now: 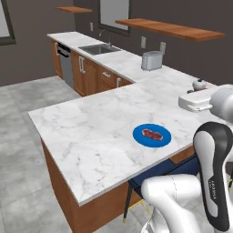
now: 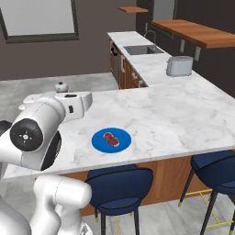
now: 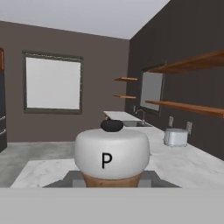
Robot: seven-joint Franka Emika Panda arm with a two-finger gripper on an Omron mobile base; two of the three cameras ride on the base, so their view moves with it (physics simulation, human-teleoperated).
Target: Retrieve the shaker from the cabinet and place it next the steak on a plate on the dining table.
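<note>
You have the shaker (image 3: 111, 155) in the gripper (image 3: 111, 183) now. In the hand view it sits right up close, with its pale round top, a black knob and a letter P on it. The dark fingers (image 3: 72, 178) hug its brown wooden body from both sides, so the gripper is closed on it. In the left base view you can spot the shaker's top (image 1: 199, 84) just past the white hand, above the right edge of the dining table (image 1: 91, 132).

So the fetching part looks done. You are on the carrying part, and the shaker is not yet set down.

The blue plate (image 1: 139, 137) lies near the table edge closest to the robot, above the dark blue chairs (image 2: 120, 183). The steak (image 1: 152, 134) lies in the middle of the plate. The shaker is well apart from it.

Next you need to bring the hand across to the plate, keep the shaker standing straight, and lower it beside the steak. Go softly. Its top is wide and round, so I think it could tip over.

The table is white marble with grey veins. It joins a counter (image 1: 132, 63) that holds a toaster (image 1: 152, 60) and a sink (image 1: 98, 48). Wooden shelves (image 1: 170, 29) hang on the dark wall. The floor is grey tile.
</note>
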